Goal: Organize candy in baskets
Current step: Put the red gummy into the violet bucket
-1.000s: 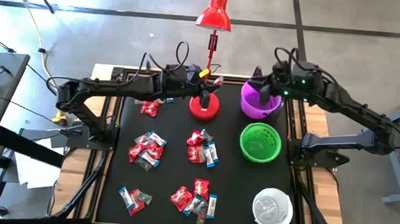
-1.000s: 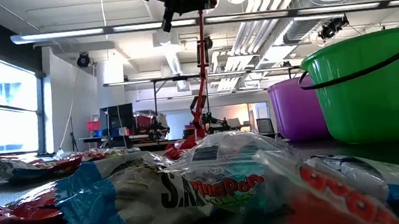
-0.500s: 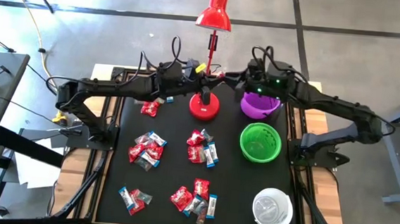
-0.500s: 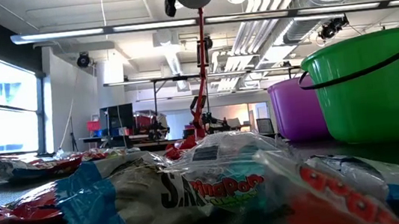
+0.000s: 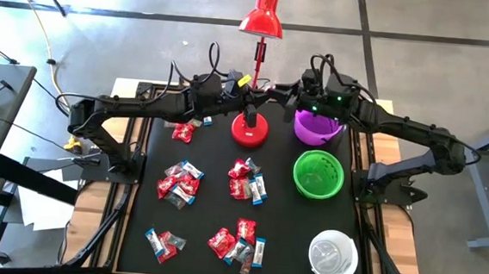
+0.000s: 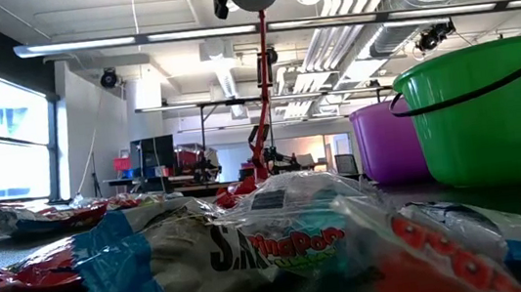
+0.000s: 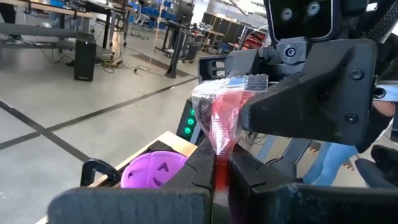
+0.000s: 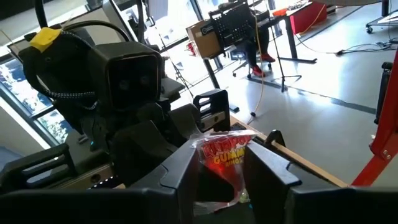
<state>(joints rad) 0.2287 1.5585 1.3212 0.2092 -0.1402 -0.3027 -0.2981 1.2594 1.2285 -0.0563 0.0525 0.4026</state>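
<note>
My left gripper [image 7: 219,177] is shut on a red candy packet [image 7: 222,118], high above the table next to the red lamp's stem [image 5: 257,64]. My right gripper [image 8: 222,171] faces it from the table's right and is open. Its fingers stand on either side of the packet's free end [image 8: 225,152]; whether they touch it, I cannot tell. In the high view the two grippers meet at the packet [image 5: 270,91]. More candy lies in several heaps on the black mat [image 5: 179,182] [image 5: 247,180] [image 5: 237,240]. The purple basket [image 5: 318,129], green basket [image 5: 318,175] and white basket [image 5: 333,254] stand along the right side. My left gripper pinches the red packet's lower end [image 7: 220,163] between its two fingers. The packet is lifted clear of the table and sticks out beyond the fingertips toward the right gripper, its clear crimped end [image 7: 231,84] farthest out.
The red desk lamp's round base [image 5: 249,130] stands just below both grippers, its stem rising between them. Two smaller candy heaps lie at the far left [image 5: 182,131] and near left [image 5: 161,242] of the mat. In the low view candy [image 6: 252,245] fills the foreground beside the green basket [image 6: 488,110].
My right gripper has swung from over the purple basket toward the table's left and now faces the left gripper with its fingers around the packet. My left gripper has risen slightly and kept hold of the packet.
</note>
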